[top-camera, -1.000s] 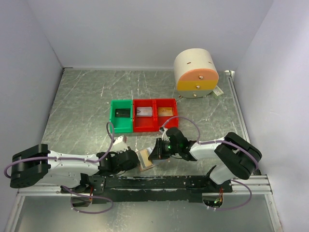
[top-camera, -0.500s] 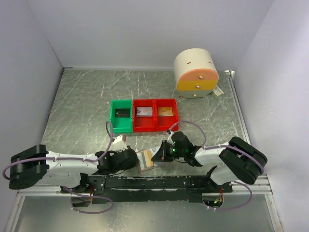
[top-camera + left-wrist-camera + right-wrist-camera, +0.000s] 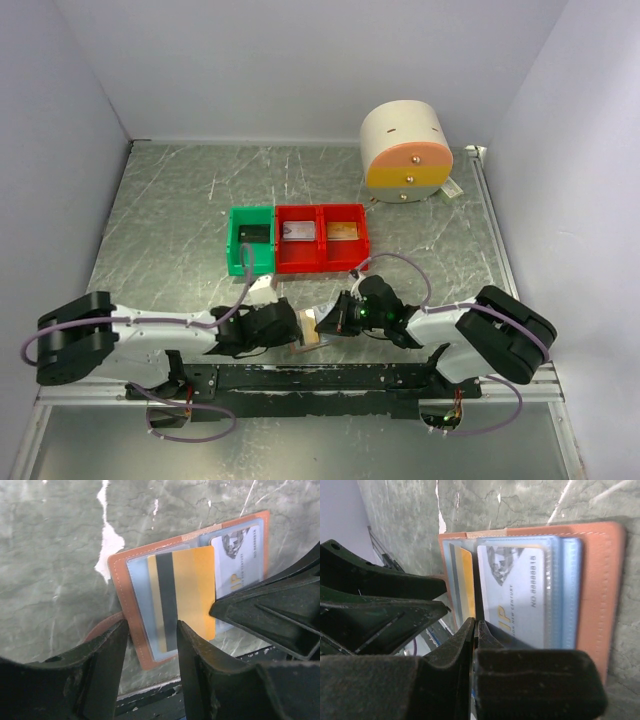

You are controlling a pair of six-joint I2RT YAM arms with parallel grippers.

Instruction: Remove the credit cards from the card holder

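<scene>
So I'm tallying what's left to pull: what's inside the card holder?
Two cards show in the card holder: a gold card with a dark stripe, and a silver-grey printed card beside it. Anything beneath them is covered.

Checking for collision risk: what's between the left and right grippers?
The open card holder with a gold card in its pocket lies between the left gripper and right gripper, seen in the top view.
</scene>
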